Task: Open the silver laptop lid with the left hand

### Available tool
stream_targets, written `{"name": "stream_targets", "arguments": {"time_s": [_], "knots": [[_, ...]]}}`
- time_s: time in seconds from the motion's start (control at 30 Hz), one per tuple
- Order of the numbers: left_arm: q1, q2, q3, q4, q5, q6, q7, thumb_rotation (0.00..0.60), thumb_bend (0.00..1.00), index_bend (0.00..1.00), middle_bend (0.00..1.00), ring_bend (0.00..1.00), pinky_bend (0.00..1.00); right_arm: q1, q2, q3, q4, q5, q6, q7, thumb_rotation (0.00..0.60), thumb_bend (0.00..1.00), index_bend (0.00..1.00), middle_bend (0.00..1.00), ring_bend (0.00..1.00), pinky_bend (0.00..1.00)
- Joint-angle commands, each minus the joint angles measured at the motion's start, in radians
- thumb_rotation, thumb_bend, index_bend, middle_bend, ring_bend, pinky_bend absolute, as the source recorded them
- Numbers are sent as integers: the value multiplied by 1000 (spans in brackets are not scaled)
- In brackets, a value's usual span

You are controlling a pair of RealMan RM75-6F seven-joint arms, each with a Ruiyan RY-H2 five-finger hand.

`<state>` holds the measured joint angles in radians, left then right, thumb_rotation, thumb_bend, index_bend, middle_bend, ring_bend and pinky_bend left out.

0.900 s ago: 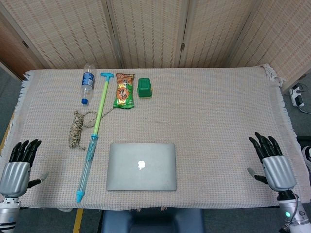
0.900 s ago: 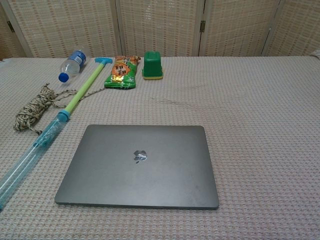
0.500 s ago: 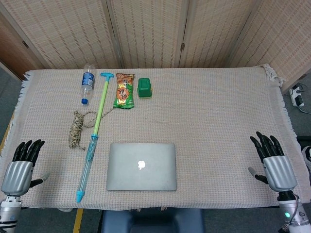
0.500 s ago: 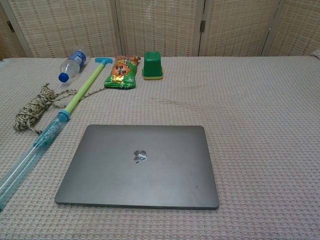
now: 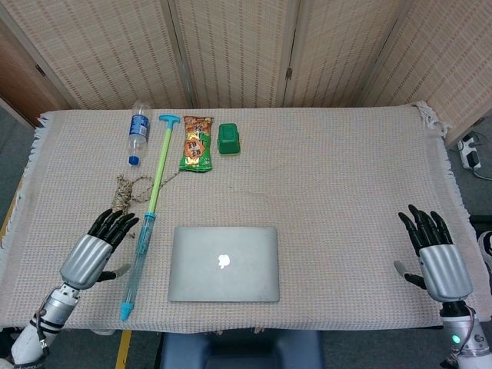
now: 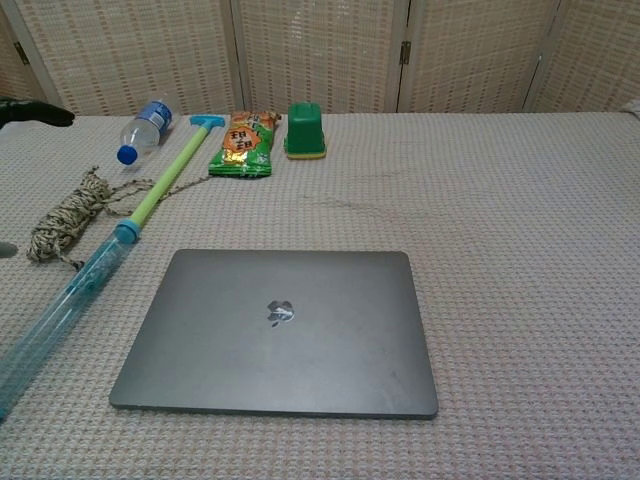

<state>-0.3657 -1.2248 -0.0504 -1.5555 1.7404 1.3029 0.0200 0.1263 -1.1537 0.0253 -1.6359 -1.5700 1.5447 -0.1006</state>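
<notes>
The silver laptop lies closed and flat near the table's front edge, logo up; the chest view shows the same laptop from low down. My left hand hovers open just left of the laptop, fingers spread, beside the blue water pump tube. Only a dark finger and the grey thumb tip of it show at the chest view's left edge. My right hand hovers open at the table's right front edge, far from the laptop.
A long blue-and-green water pump lies between my left hand and the laptop. A rope coil, water bottle, snack bag and green box sit toward the back left.
My left hand has moved in from the table's left edge toward the laptop, now next to the pump tube. The right hand and the laptop have not moved.
</notes>
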Motion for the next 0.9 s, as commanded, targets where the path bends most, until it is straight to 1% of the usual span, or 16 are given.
{"name": "stream_targets", "arguments": {"time_s": [0.03,0.17,0.37,0.67,0.9], "knots": [[-82,-20,19,4,85,-71,-15,600,225,72,109,53,0,-3,0,2,-2,1,1,0,600,245,0,0,65,0],[-155,-60,41,5,141,-143,-2,600,223,72,109,53,0,-4,-2,3,2,1,-8,5,600,245,0,0,64,0],[-219,-133,67,12,169,-215,20,600,223,72,109,53,0,2,-3,6,7,-5,-22,22,600,245,0,0,67,0],[-271,-259,79,22,153,-277,79,600,223,70,109,53,0,8,-13,12,29,-9,-38,58,600,244,0,0,61,0],[-307,-358,63,39,110,-330,151,600,223,66,109,52,0,13,-20,13,46,-12,-51,75,600,245,0,0,57,0]]}}
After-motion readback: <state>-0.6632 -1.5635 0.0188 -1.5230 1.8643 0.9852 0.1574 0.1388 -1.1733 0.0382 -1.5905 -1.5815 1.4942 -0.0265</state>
